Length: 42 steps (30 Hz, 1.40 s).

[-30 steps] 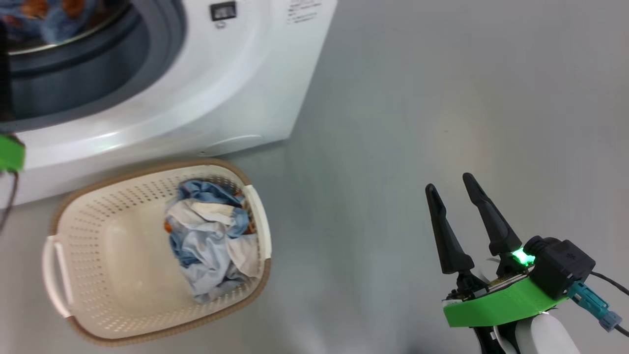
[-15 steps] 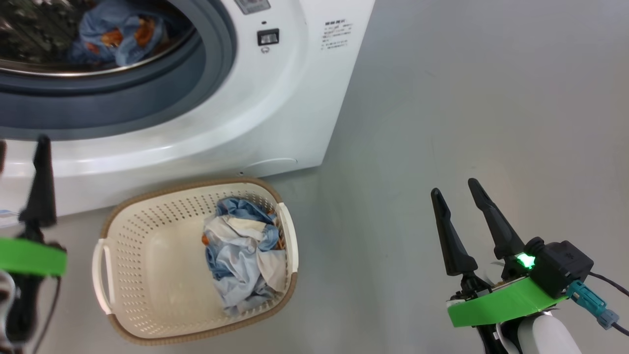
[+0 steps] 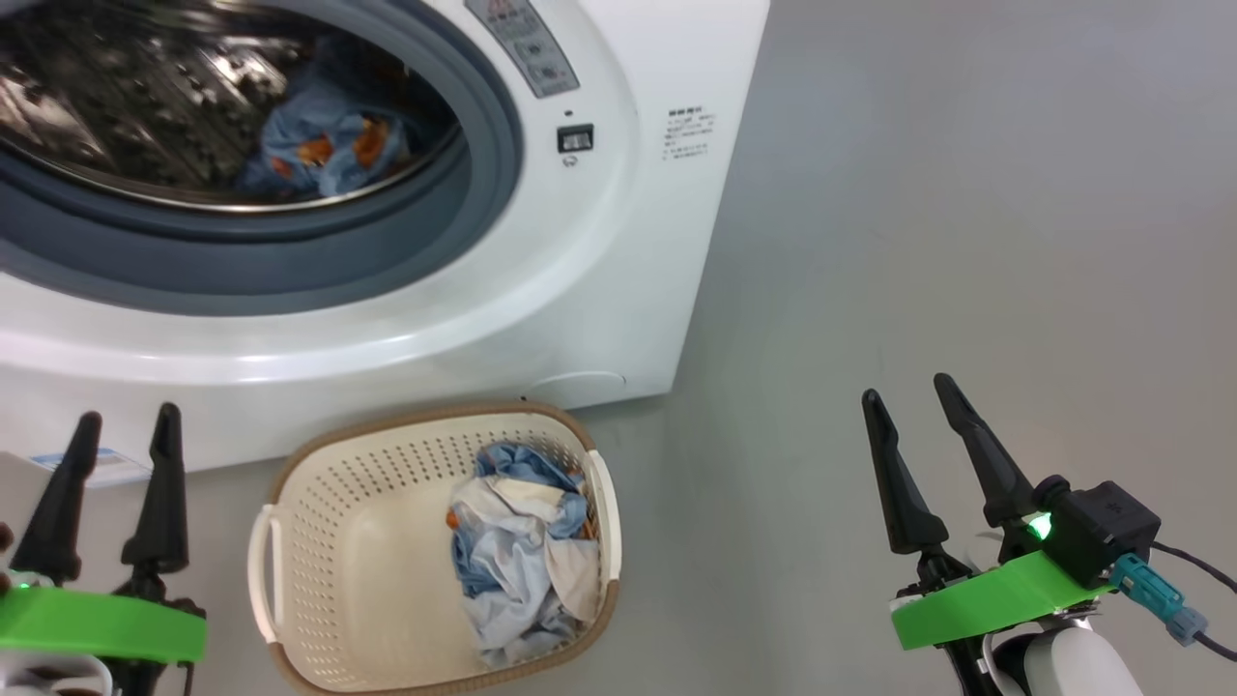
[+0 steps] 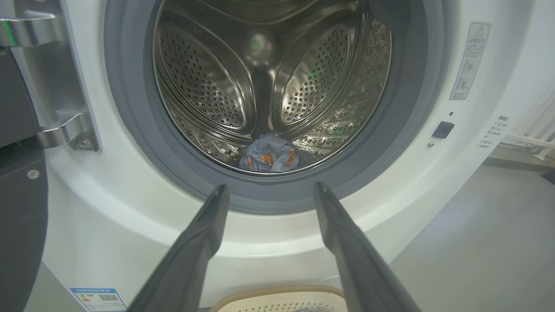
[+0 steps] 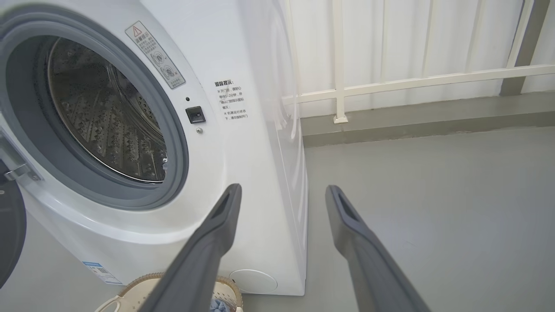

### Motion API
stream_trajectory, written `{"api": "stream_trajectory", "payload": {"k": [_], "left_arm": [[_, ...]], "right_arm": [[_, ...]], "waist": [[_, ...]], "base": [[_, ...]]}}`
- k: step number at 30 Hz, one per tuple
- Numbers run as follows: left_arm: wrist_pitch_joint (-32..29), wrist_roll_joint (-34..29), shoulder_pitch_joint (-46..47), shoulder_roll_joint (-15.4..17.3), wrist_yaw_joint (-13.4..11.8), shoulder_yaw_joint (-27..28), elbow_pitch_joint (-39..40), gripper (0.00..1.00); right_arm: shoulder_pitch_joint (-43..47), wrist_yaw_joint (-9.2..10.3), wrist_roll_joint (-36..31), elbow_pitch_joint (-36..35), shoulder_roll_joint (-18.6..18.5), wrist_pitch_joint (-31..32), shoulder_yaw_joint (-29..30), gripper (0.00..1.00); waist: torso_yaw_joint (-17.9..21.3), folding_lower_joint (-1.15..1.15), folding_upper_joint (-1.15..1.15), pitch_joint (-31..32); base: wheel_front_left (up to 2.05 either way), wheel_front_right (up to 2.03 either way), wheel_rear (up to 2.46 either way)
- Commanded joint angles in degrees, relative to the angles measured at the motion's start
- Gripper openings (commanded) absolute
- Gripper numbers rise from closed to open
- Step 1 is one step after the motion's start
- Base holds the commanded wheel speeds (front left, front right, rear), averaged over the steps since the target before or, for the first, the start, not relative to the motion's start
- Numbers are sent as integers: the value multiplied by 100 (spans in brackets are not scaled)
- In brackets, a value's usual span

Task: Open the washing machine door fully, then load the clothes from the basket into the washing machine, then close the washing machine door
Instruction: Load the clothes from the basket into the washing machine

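Note:
The white washing machine (image 3: pixel 599 251) stands with its steel drum (image 4: pixel 269 82) open to me. One light blue garment with orange prints (image 3: pixel 324 145) lies inside the drum (image 4: pixel 269 155). In front of the washer sits the cream basket (image 3: pixel 290 570), with pale blue and white clothes (image 3: pixel 522 556) bunched at its right end. My left gripper (image 3: pixel 126 425) is open and empty at the lower left, left of the basket. My right gripper (image 3: pixel 910 394) is open and empty over the floor at the lower right. The black door's edge (image 4: pixel 17 208) and metal hinge (image 4: pixel 65 130) show at the left.
Grey floor (image 3: pixel 966 193) spreads to the right of the washer. A white railing and a raised grey kerb (image 5: pixel 412 108) run behind it. A blue label (image 3: pixel 92 466) sits low on the washer's front.
The head camera has swung up and left, bringing the drum and my left gripper into view. The left gripper has come back from the drum, empty; the right arm has risen a little.

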<state>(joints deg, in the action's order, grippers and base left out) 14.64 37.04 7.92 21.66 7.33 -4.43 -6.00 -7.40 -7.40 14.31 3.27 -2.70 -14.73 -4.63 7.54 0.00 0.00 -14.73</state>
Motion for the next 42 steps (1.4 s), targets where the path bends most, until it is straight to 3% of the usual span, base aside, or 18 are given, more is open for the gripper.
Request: {"api": "stream_trajectory", "payload": {"k": [1, 28, 42], "left_arm": [[36, -55, 23, 144, 13, 266, 175, 100], [36, -675, -1043, -582, 15, 362, 639, 100], [36, -886, -1110, -721, 15, 345, 644, 100]], "right_arm": [[1, -9, -20, -94, -18, -27, -106, 100], [289, -9, -85, 195, -18, -27, 148, 100], [384, -9, -137, 176, -18, -27, 216, 100]], "waist": [[-135, 0, 0, 204], [-544, 0, 0, 1067], [-665, 0, 0, 1091]], "base": [[0, 0, 0], [0, 0, 0], [0, 0, 0]]}}
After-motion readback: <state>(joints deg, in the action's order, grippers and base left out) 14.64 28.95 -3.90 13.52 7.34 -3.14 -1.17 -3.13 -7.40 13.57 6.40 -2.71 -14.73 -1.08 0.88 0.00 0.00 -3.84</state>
